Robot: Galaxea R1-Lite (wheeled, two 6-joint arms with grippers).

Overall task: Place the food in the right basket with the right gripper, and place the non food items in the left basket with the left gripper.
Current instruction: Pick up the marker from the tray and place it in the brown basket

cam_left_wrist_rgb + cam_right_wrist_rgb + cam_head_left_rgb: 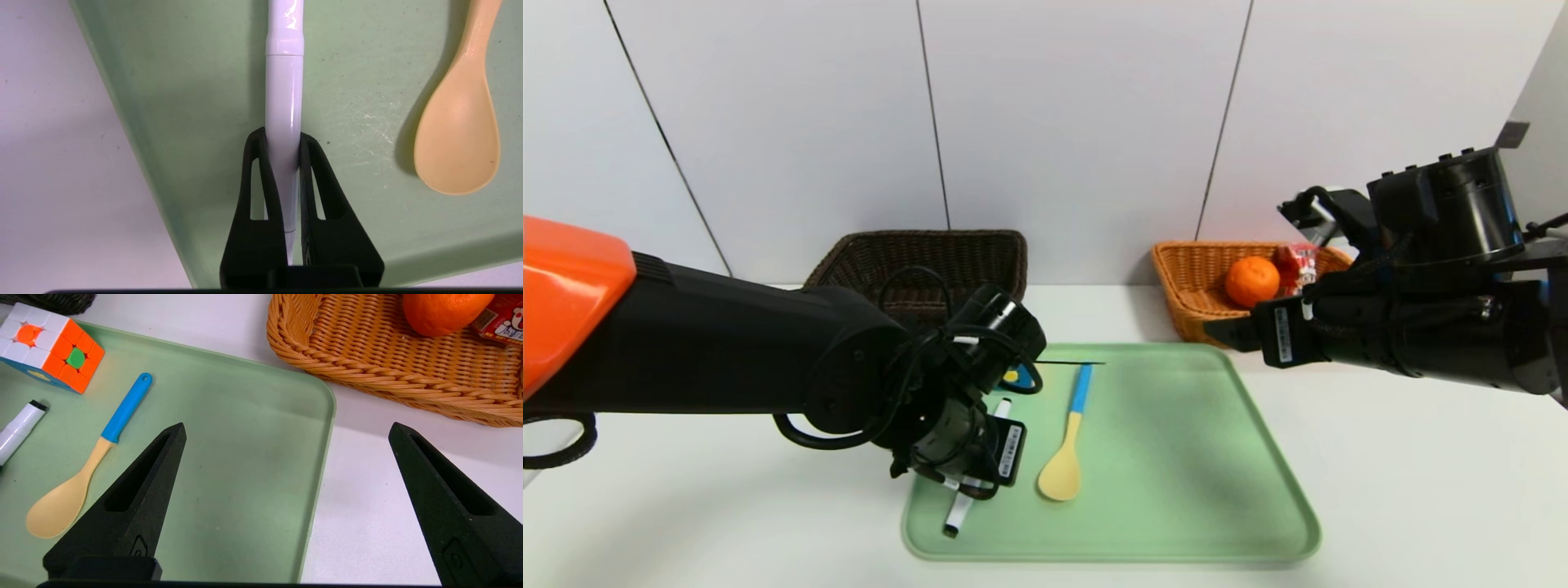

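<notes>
Lower left of the head view, the black left gripper [282,149] pinches a slim white plastic marker [284,98] low over the green tray [1176,490]. Centre, the yellow spoon with blue handle [1068,449] lies close; a sideways swing could knock it. The black right gripper [287,424], right, gapes empty.

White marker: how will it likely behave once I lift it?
The marker is probably stiff and light, being a slim straight tube. Its smooth, glossy barrel may slip or pivot between the left gripper's fingertips, and would likely roll if dropped.
</notes>
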